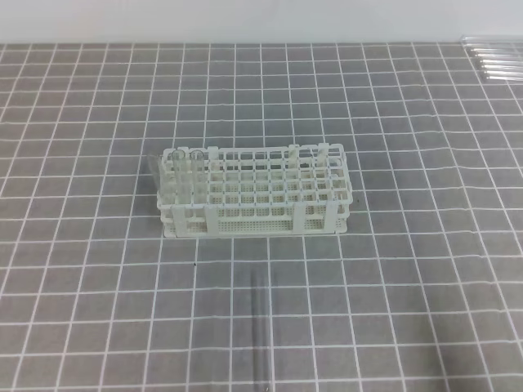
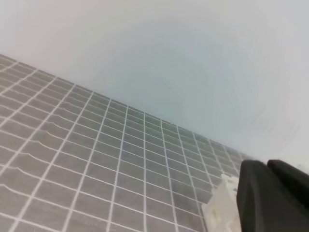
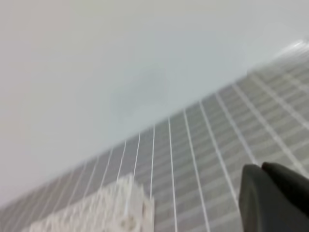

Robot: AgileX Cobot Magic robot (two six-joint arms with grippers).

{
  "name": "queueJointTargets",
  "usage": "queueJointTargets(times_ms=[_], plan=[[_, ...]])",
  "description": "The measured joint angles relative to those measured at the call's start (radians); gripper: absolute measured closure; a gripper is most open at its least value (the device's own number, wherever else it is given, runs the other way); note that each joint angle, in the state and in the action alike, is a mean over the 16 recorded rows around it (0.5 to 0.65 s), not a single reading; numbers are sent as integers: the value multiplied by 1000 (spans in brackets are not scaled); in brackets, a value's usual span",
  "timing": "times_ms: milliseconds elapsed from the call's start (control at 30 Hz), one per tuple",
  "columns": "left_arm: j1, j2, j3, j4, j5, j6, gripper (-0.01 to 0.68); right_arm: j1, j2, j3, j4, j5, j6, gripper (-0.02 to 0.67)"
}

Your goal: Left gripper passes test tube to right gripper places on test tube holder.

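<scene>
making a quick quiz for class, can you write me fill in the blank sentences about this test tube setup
1. The white test tube holder stands on a grey mat with a ____ grid.
2. The tubes already standing in the holder are at its ____ end in the high view.
3. A loose test tube lies on the mat ____ the holder in the high view.

Missing words: white; left; below

Test tube holder (image 1: 255, 194) mid-desk (image 1: 425, 269). Tubes upright (image 1: 184, 167) in holder's left-end holes. One test tube (image 1: 263, 327) lying on desk in front of holder. More tubes (image 1: 494, 59) lying at far right desk corner.
</scene>
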Motion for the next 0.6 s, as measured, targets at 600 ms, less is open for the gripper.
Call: queueJointTargets(times_ms=[600], plan=[[-80,553,-435,-335,440,384,675,0,432,-348,-191,364,-12,662]])
